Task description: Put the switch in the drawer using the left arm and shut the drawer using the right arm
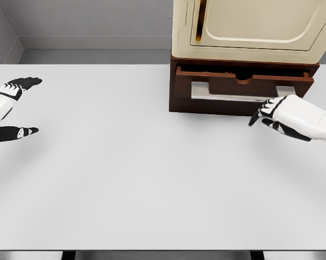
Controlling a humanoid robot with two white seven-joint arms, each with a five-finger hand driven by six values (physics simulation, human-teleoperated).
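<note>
Drawer [244,82] is being approached by the right hand [279,115], fingers together and curled, nothing held, just before its front. Switch is not being seen; presumably inside. Left hand [11,108] is being held spread, empty, far left. Front should be pushed squarely, palm flat.

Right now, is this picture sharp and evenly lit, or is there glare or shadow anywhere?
Head view: sharp throughout, with flat, even light and no glare on the table; shadow sits inside the open drawer and, softly, on the table below both hands; both the left hand and right hand look crisp.
</note>
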